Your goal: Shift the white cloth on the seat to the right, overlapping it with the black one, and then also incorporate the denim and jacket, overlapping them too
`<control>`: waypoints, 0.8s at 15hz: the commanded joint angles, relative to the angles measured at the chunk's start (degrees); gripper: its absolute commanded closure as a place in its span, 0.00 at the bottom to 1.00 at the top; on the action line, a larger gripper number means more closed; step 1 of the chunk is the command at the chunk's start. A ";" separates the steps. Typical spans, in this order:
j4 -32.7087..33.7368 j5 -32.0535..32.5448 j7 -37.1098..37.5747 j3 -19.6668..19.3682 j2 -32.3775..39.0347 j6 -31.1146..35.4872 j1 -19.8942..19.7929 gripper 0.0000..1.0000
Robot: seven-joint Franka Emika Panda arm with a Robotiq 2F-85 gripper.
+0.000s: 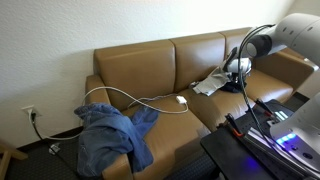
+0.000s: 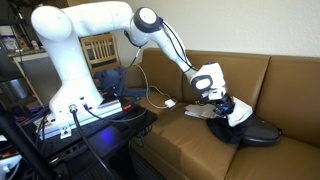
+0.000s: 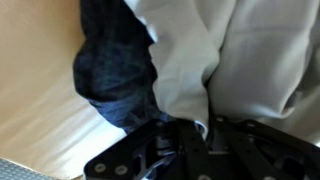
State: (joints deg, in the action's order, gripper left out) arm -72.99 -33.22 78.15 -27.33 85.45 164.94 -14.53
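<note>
One tool (image 3: 202, 126) pinches white cloth (image 3: 255, 60), draped over black one (image 3: 110, 75) on seat (image 3: 40, 110).

Wrist view blurred – jaws indistinct, their grip on the white cloth (image 3: 260, 60) visible

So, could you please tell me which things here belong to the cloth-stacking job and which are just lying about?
Job: white cloth, black garment, blue denim pile, sofa, hand.
Lying about: white cable, wall socket, wooden chair.
</note>
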 commanded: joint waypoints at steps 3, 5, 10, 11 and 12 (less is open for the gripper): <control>5.64 7.63 -3.10 10.94 0.42 -3.67 -7.25 0.42; 4.42 9.87 -4.47 11.09 -1.58 -2.12 -6.81 0.27; -6.11 14.51 -21.08 8.23 -15.01 -9.63 -8.96 0.00; -7.75 14.85 -25.65 9.25 -17.66 -10.37 -10.28 0.00; -10.39 14.61 -27.23 9.84 -19.78 -10.08 -8.07 0.00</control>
State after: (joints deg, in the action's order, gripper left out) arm -73.33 -20.13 59.45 -20.40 75.20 156.51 -23.09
